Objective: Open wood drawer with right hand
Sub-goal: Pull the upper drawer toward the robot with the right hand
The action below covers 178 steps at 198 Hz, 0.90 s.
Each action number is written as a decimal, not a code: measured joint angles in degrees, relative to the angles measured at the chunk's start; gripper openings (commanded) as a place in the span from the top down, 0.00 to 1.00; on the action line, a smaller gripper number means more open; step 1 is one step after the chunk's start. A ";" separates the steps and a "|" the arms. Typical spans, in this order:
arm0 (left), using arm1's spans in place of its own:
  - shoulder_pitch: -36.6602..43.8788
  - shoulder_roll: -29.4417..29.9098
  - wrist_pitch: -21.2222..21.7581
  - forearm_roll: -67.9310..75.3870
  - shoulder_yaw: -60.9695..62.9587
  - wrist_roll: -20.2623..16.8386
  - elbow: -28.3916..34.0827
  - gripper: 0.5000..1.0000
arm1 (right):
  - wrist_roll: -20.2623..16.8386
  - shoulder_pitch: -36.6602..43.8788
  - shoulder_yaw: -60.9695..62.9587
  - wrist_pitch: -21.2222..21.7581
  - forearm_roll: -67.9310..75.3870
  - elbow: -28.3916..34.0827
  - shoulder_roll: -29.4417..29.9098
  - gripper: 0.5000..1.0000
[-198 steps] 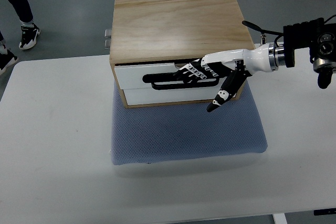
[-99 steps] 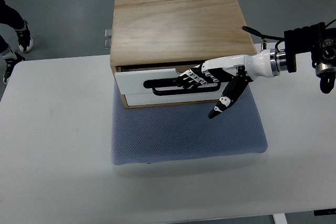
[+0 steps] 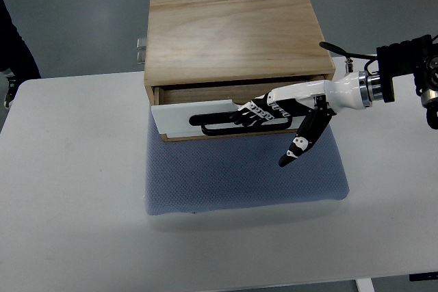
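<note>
Top view: wood drawer (image 3: 198, 115) in wooden box (image 3: 233, 32), upper centre of white table (image 3: 68, 203), box on blue mat (image 3: 239, 176). Drawer partly out, white front with black handle (image 3: 219, 122) running left-right. Right hand (image 3: 263, 109) in from right edge, fingers (image 3: 248, 111) hooked over handle, thumb (image 3: 301, 143) pointing down toward mat. Handle directly under fingers; pull axis toward near edge, perpendicular to handle. Left hand absent. Judgement: more pulling needed, drawer only slightly open.

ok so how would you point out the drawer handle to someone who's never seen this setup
Find the wooden box sitting on the blue mat on the white table. On the box's white drawer front is the drawer handle: a long black loop, the only dark shape there, with the right hand hooked into it.
</note>
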 measured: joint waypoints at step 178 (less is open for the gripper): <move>0.00 0.00 0.00 0.00 0.00 0.00 0.00 0.00 | 0.09 0.01 -0.76 0.00 0.11 6.99 -4.52 0.11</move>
